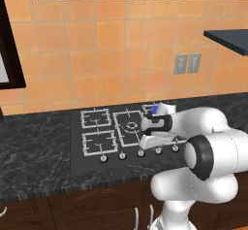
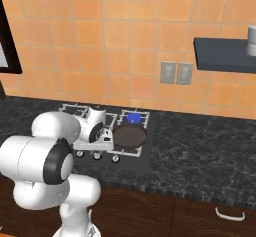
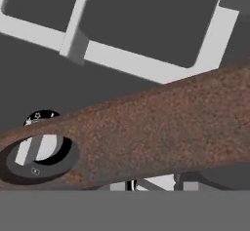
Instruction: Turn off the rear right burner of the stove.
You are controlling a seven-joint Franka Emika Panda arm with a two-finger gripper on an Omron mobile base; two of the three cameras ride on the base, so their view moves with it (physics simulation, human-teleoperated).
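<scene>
The stove (image 1: 77,141) is a black glass cooktop with silver grates. Its rear right burner (image 1: 155,109) (image 2: 133,117) shows a bright blue flame disc behind my hand. A row of small silver knobs (image 1: 122,155) runs along the front edge. My gripper (image 1: 144,141) hangs low over the right end of that row, above the knob (image 1: 141,153). In the hand view a rusty brown pan handle (image 3: 161,132) crosses just before the gripper (image 3: 146,184). A knob (image 3: 41,146) shows through the handle's hanging hole. The fingers are mostly hidden, so their gap is unclear.
A dark brown pan (image 2: 130,134) sits on the front right burner, its handle reaching toward the knobs. Dark stone counter (image 2: 200,146) flanks the cooktop. A wall shelf (image 2: 225,53) hangs at the right, and an orange tiled wall (image 1: 111,54) rises behind.
</scene>
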